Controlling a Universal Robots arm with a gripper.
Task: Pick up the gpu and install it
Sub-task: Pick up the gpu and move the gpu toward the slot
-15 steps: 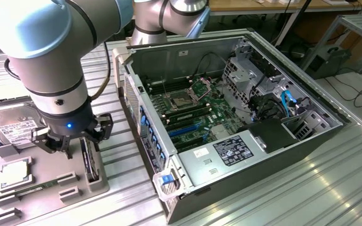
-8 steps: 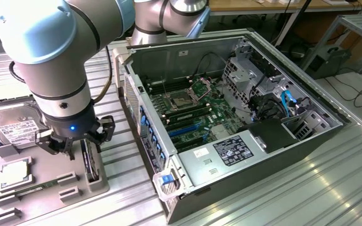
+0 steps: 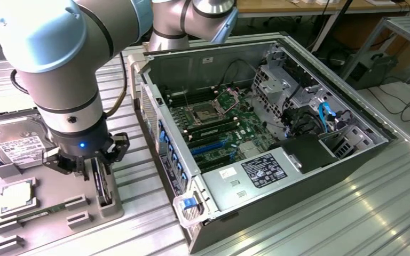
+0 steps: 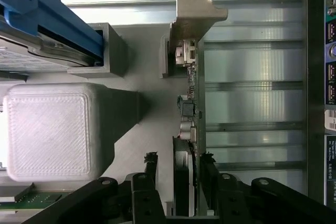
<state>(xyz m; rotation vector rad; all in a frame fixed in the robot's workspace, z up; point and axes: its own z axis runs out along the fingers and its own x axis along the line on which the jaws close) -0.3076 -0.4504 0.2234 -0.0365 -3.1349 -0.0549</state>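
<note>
UR arm's gripper (image 3: pixel 91 165) is down over grey printed holder tray (image 3: pixel 112 210) at exterior view's left, beside open PC case (image 3: pixel 376 128). The gpu (image 3: pixel 103 186) stands on edge in a tray slot, not in the case.

Wrist view: gripper (image 4: pixel 180 162) straddles the gpu (image 4: pixel 188 106). Jaws are spread, one black finger (image 4: pixel 208 163) just beside the board and the other finger (image 4: pixel 151 163) apart w/ a clear gap, so no pinch yet. Pale bracket (image 4: pixel 195 11) is at the card's far end.

Hard drive (image 3: pixel 20 144) w/ white label sits on the same tray behind the arm. Motherboard (image 3: pixel 219 128) is visible inside the case. All of it sits on a ribbed metal table (image 3: pixel 333 224).
</note>
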